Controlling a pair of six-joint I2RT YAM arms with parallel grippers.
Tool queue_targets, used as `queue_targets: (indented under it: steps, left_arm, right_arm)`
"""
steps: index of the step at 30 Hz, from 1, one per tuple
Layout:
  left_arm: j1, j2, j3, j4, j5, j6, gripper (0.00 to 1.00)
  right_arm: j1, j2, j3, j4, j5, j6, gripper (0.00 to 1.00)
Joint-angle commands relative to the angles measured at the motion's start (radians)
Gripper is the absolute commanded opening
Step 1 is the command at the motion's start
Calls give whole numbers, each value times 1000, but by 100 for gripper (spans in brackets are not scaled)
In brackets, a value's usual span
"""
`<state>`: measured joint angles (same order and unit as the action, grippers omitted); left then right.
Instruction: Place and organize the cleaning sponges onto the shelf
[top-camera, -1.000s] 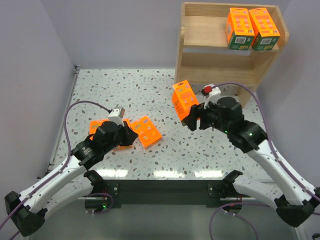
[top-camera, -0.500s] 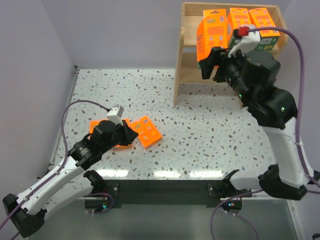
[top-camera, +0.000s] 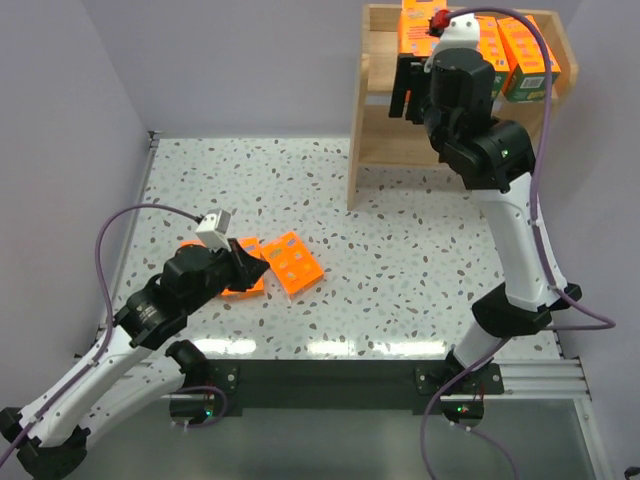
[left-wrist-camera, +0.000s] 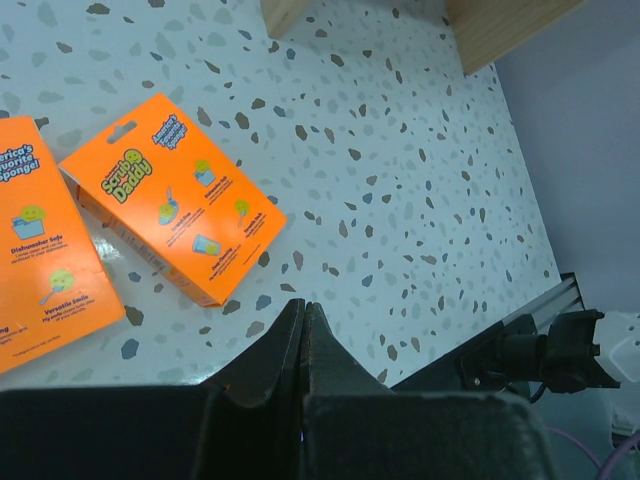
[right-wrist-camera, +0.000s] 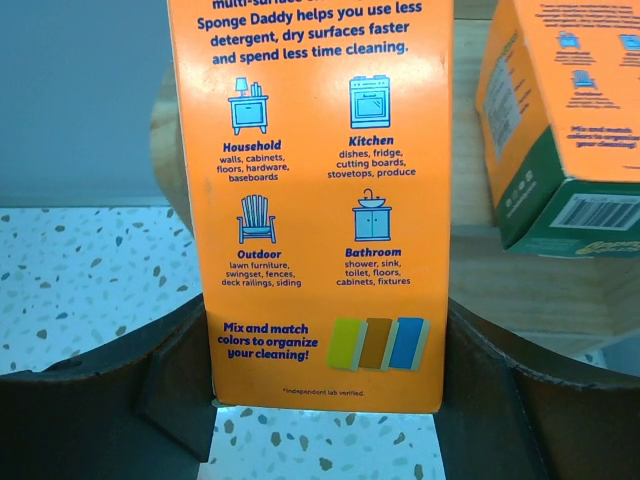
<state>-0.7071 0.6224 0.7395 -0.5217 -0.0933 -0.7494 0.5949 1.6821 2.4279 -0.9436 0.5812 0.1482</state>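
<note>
The sponge pack (right-wrist-camera: 310, 200) in hand is a flat orange cardboard box printed with small blue pictures. It is held upright at the top tier of the shelf (top-camera: 390, 125), just left of two green-ended packs (top-camera: 527, 60) standing there. It looks light and stiff, though the card would likely dent under a hard squeeze. Its glossy faces may slip, so pinching across the narrow sides low down, as now, seems the safest hold. The right fingers (right-wrist-camera: 170, 385) stand wide apart and press on both edges of the pack's lower end. The shelf is pale bare wood, with flat boards and round-ended side panels. Three more packs (left-wrist-camera: 175, 210) lie flat on the smooth, speckled tabletop (top-camera: 400, 250). Near them are the left fingers (left-wrist-camera: 288, 345), pressed fully together and holding nothing.
</note>
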Motion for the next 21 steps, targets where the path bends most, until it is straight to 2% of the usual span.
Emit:
queue_targets:
  steps: [1, 8, 16, 21]
  left_arm:
    - [1, -21, 49, -29, -19, -16, 0]
    - [1, -36, 49, -32, -20, -31, 0]
    - [1, -33, 57, -43, -25, -33, 0]
    - [1, -18, 69, -40, -23, -28, 0]
  right_arm:
    - [-50, -1, 60, 16, -9, -3, 59]
    - [-158, 67, 105, 17, -141, 11, 64]
    - [-185, 132, 151, 49, -188, 5, 69]
    - [-190, 157, 164, 69, -181, 8, 82]
